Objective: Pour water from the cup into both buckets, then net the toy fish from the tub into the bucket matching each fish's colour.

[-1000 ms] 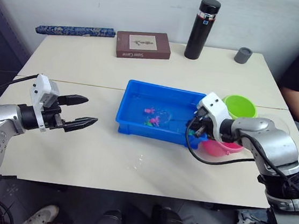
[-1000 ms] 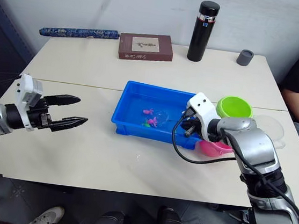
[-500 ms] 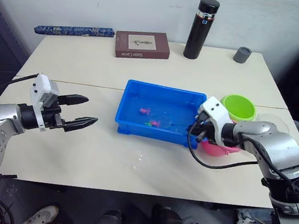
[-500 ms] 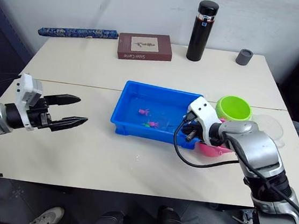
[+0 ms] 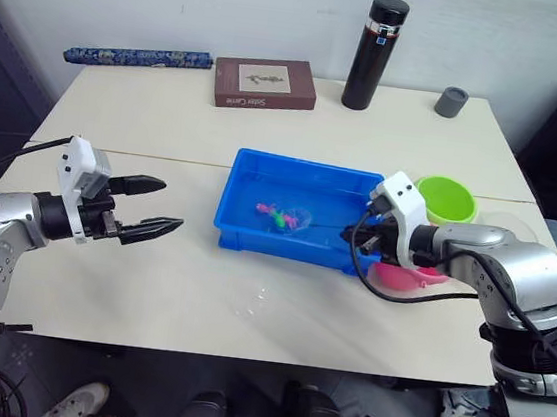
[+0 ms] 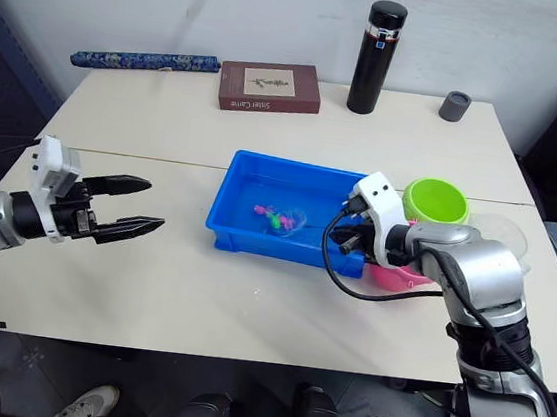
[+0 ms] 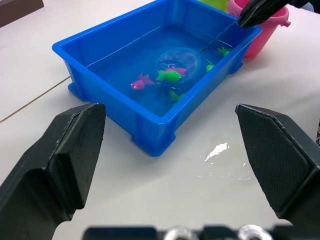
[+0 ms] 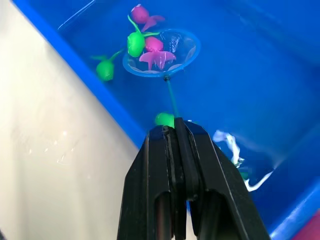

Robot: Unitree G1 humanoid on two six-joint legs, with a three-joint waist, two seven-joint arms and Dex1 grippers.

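— Fish (image 8: 156, 55) now lie bunched at the net (image 8: 162, 52): a pink one over the hoop, a green one on its rim. Half a second ago they were spread wider in the blue tub (image 5: 247, 220).

— So the scoop is set, judging by that?

— Likely, though nothing is lifted yet. The right gripper (image 8: 175, 131) keeps its fingers clamped on the net's thin handle, at the tub's end nearest the pink bucket (image 5: 406, 279).

— And the other arm?

— The left gripper (image 5: 148, 206) hangs well apart from the tub over the tabletop (image 5: 149, 284), fingers spread, unchanged. The lime green bucket (image 5: 447, 200) stands just beyond the pink one.
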